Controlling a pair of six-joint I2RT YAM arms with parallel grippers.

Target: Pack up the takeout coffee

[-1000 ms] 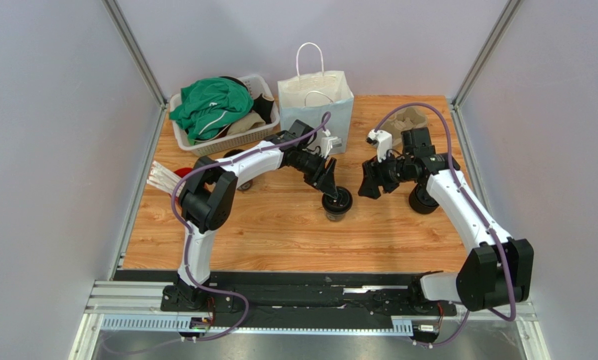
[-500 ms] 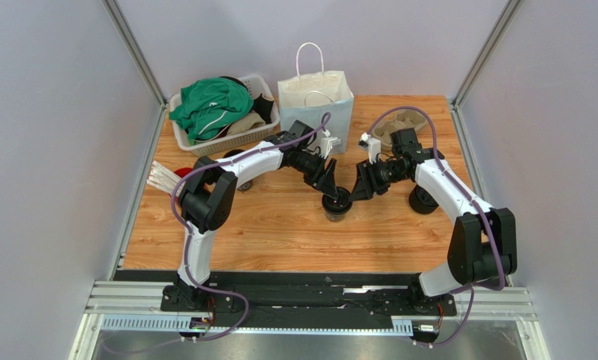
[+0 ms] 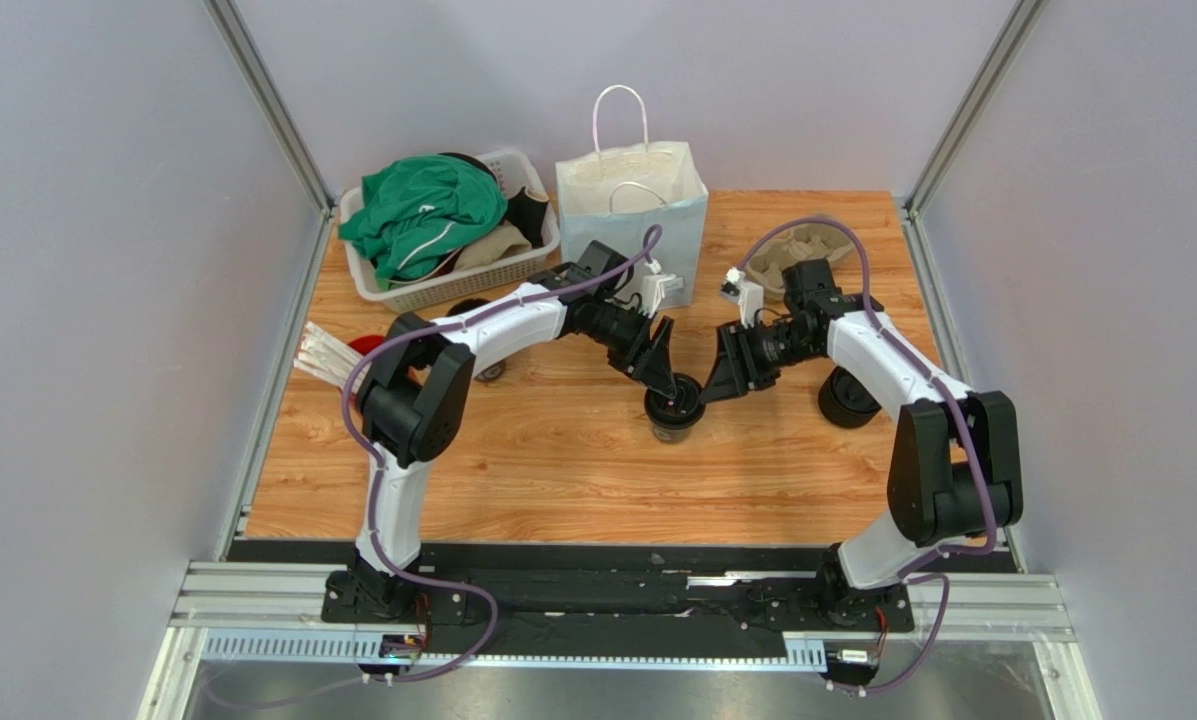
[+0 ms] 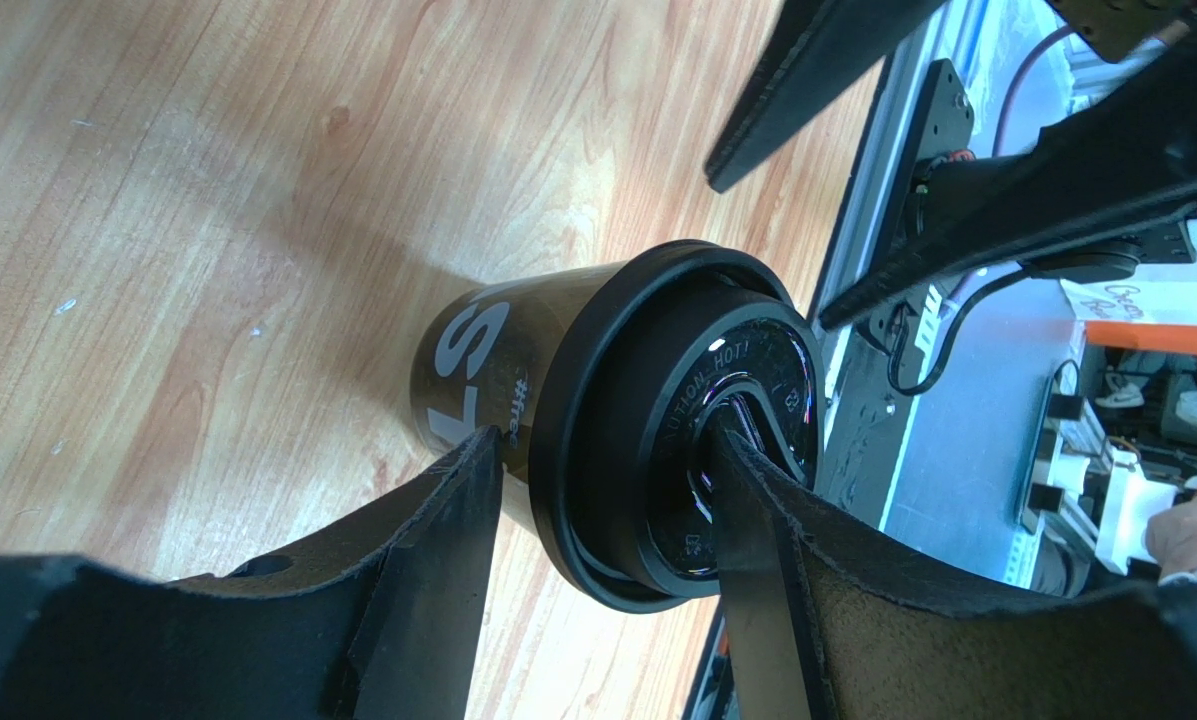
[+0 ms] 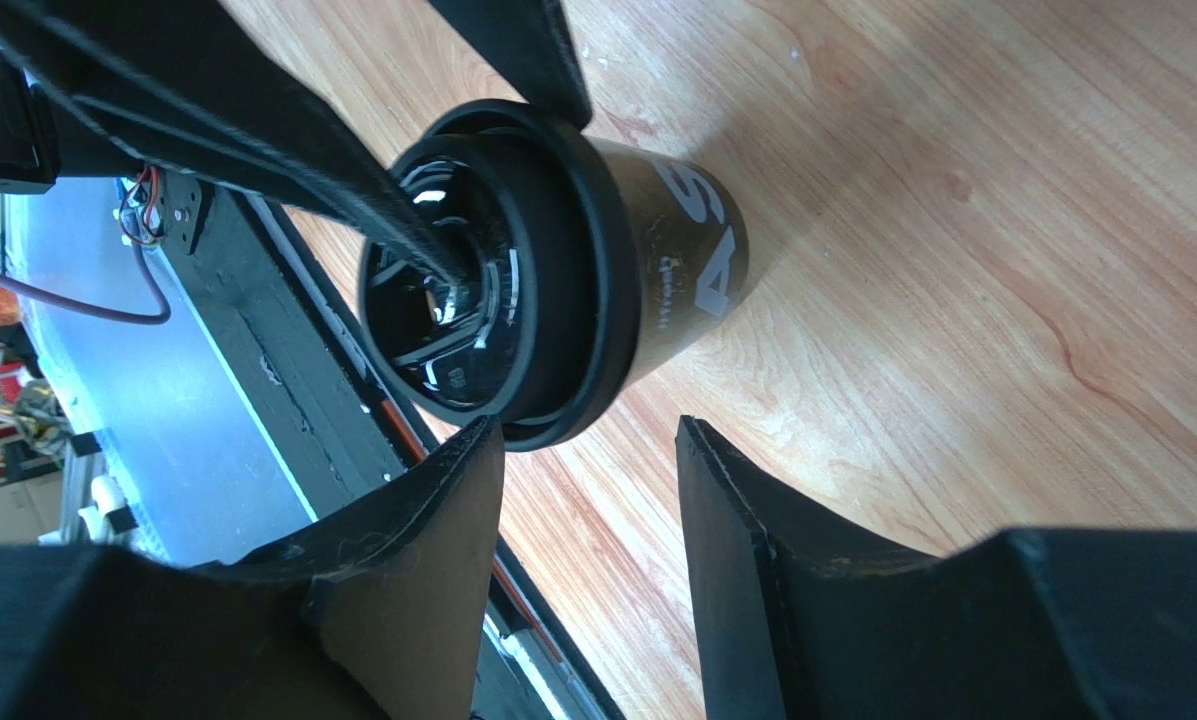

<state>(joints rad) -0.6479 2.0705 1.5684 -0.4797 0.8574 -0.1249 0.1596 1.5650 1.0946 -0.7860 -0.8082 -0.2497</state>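
The takeout coffee, a see-through brownish cup with a black lid, stands on the wooden table in mid-view. My left gripper is shut on it: in the left wrist view one finger presses the cup wall under the lid rim, and the other rests on the lid top. My right gripper is closing just right of the cup. In the right wrist view its fingertips stop short of the cup.
A white paper bag stands open behind the cup. A basket with green cloth sits at the back left. A red cup with white straws is at the left. A squat black round piece lies right.
My right arm has moved slightly left and down, and its gripper is closing beside the cup. My left gripper and the cup have stayed put.
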